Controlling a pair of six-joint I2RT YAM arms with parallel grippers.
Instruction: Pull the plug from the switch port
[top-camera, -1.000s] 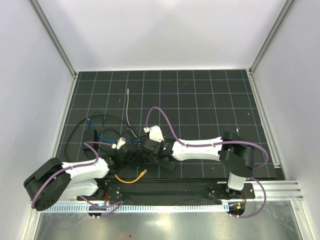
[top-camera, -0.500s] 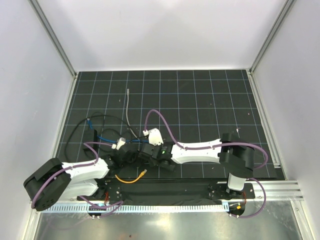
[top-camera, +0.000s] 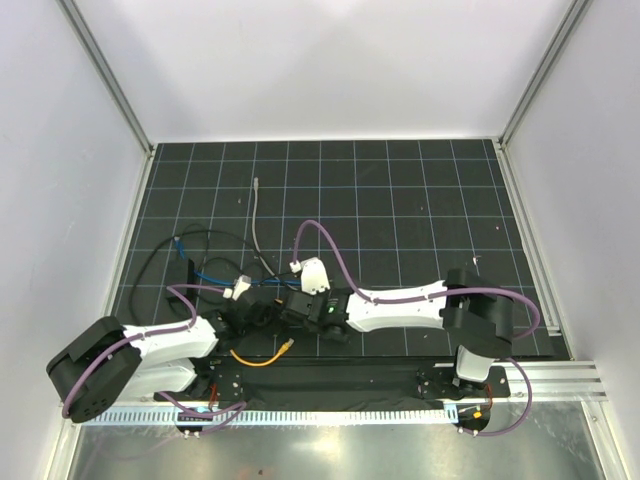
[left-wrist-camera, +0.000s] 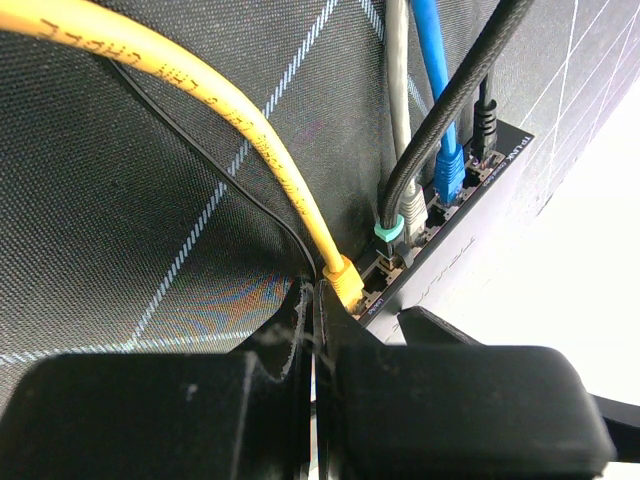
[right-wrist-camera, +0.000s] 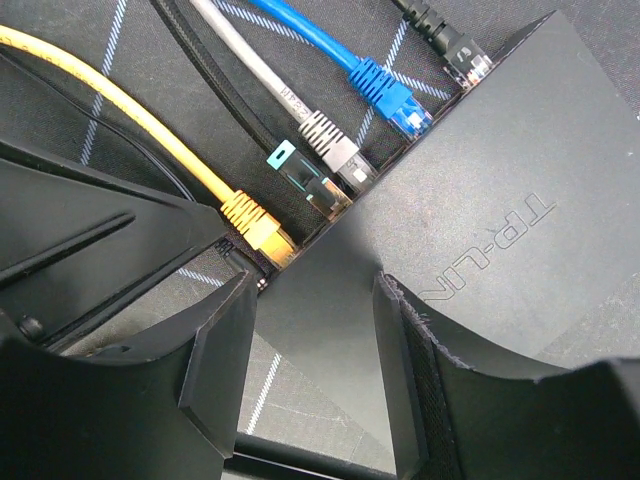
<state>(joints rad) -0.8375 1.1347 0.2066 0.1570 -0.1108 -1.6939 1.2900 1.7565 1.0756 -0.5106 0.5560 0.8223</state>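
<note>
The switch (right-wrist-camera: 470, 200) is a flat black box with a row of ports along one long edge (left-wrist-camera: 450, 215). A yellow plug (right-wrist-camera: 255, 222) (left-wrist-camera: 345, 280) sits in the end switch port, and its yellow cable (top-camera: 262, 357) runs toward the near edge. Beside it are a teal-collared black plug (right-wrist-camera: 300, 180), a grey plug (right-wrist-camera: 335, 145), a blue plug (right-wrist-camera: 390, 95) and a black network plug (right-wrist-camera: 460, 55). My left gripper (left-wrist-camera: 318, 292) (top-camera: 250, 315) is shut, its tips right against the yellow plug. My right gripper (right-wrist-camera: 315, 330) (top-camera: 287, 305) is open, straddling the switch's corner.
A loose grey cable (top-camera: 255, 215) lies on the gridded black mat (top-camera: 420, 200) behind the arms. Black and blue cables (top-camera: 190, 250) loop at the left. White walls enclose the mat on three sides.
The right arm has shifted slightly, its wrist settling a little lower over the switch. The left arm has not moved.
</note>
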